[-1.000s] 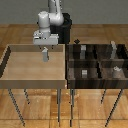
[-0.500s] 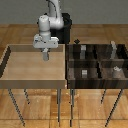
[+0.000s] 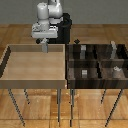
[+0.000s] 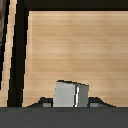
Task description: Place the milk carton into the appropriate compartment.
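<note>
— What does the small pale grey-white milk carton (image 4: 72, 95) look like here?

— A boxy grey block with one lighter face, pinched between the dark fingers (image 4: 96, 103) of the white arm's gripper (image 3: 44, 46), hanging above the far side of the shallow tan wooden tray (image 3: 10, 82).

— And the setting?

— The tray stands on thin metal legs; just beside it, on the exterior view's right, is a dark brown divided bin (image 3: 71, 85) with small grey items (image 3: 84, 73) in its compartments. A wood-plank floor (image 3: 45, 112) lies beneath both.
</note>
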Robot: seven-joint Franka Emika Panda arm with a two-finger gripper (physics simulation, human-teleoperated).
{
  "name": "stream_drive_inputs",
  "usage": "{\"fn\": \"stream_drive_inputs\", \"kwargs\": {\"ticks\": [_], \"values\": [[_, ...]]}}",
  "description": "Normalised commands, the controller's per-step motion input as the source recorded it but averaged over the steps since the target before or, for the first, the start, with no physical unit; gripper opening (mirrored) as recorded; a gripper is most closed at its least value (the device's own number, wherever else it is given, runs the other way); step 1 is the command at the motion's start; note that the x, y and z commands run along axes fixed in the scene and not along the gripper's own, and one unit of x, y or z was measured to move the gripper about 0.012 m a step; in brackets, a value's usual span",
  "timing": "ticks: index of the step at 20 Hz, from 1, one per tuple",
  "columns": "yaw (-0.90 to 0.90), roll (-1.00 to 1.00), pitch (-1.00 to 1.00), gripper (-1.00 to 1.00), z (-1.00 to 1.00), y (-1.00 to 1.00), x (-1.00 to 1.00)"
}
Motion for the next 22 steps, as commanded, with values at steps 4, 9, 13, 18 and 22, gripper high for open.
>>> {"fn": "stream_drive_inputs", "kwargs": {"ticks": [4,9,13,18,22], "values": [[0.0,0.0,0.0,-1.0,0.75,0.25,0.0],[0.0,0.0,0.0,-1.0,0.0,0.8,0.0],[0.0,0.0,0.0,-1.0,0.0,1.0,0.0],[0.0,0.0,0.0,-1.0,0.0,1.0,0.0],[0.0,0.0,0.0,-1.0,0.0,1.0,0.0]]}}
